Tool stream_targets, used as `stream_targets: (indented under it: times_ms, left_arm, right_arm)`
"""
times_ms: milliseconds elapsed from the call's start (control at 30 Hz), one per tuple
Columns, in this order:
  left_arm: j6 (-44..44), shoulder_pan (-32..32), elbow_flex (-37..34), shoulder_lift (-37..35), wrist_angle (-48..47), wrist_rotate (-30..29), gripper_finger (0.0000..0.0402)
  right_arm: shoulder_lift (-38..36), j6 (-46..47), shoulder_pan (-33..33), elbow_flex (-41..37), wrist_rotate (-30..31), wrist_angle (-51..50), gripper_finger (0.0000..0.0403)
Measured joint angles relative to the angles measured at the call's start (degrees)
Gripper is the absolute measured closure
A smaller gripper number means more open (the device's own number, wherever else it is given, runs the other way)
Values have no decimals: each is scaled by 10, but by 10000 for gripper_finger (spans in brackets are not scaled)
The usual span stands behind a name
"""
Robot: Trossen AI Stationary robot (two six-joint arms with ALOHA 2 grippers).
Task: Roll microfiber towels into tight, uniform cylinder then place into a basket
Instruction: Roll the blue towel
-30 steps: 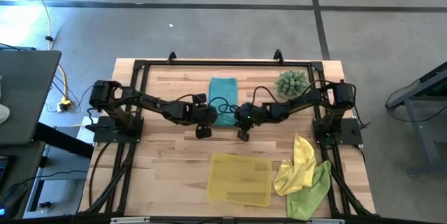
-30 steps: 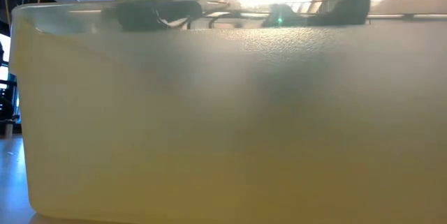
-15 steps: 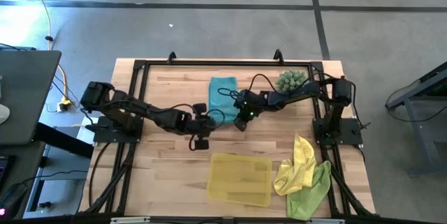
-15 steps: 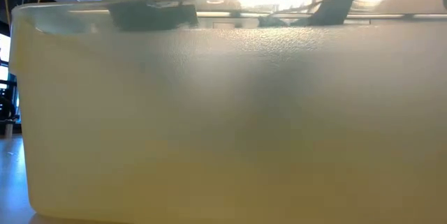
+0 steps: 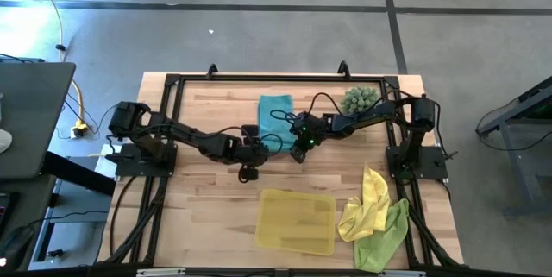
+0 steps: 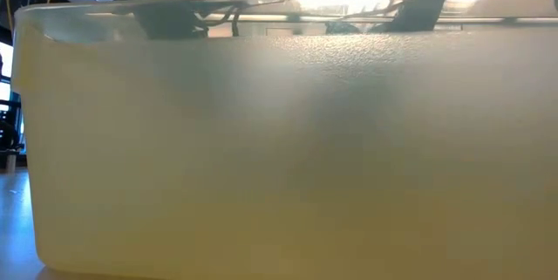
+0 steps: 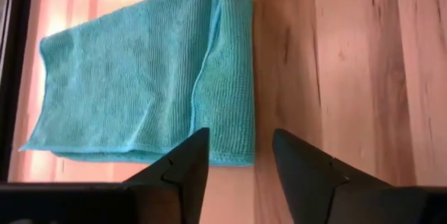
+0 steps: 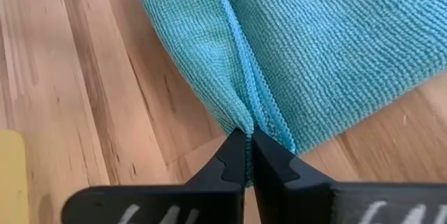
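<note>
Start at the left: your left gripper [image 5: 247, 172] hangs over bare wood at about seven o'clock from the flat teal microfiber towel [image 5: 276, 122], its fingers [image 7: 183, 172] spread apart and holding nothing; in its wrist view they point at the towel's near edge without touching it.

The teal towel itself lies toward twelve o'clock on the light wooden slatted table [image 5: 198, 199], spread out with one short side folded over in a narrow flap. No cylinder has formed; at most you have the first fold.

At the towel's five o'clock corner your right gripper [image 5: 299, 150] is pinched tight on the hem, the right wrist view showing the two fingertips [image 8: 234, 160] closed together with the stitched edge caught between them.

Behind that arm, at about two o'clock on the table, sits the spiky green ball-shaped plant [image 5: 360, 101], which is no part of the job.

Toward six o'clock the shallow see-through yellow rectangular basket [image 5: 297, 222] shows nothing inside it from above. Its wall fills the low view.

At five o'clock the bright yellow crumpled towel [image 5: 369, 204] and the lime green crumpled towel [image 5: 382, 241] lie heaped together, touching, just beside the basket and unrolled.

So reckon yourself near the beginning: three rolls and three placements remain.
</note>
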Motion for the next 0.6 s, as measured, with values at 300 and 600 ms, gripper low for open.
stream_targets:
  times_ms: [300, 600]
  left_arm:
    - [72, 21, 1, 34, 43, 25, 225]
    - [48, 53, 1, 74, 44, 29, 257]
  right_arm:
    - [0, -6, 0, 0, 0, 3, 403]
    - [0, -12, 0, 0, 1, 3, 403]
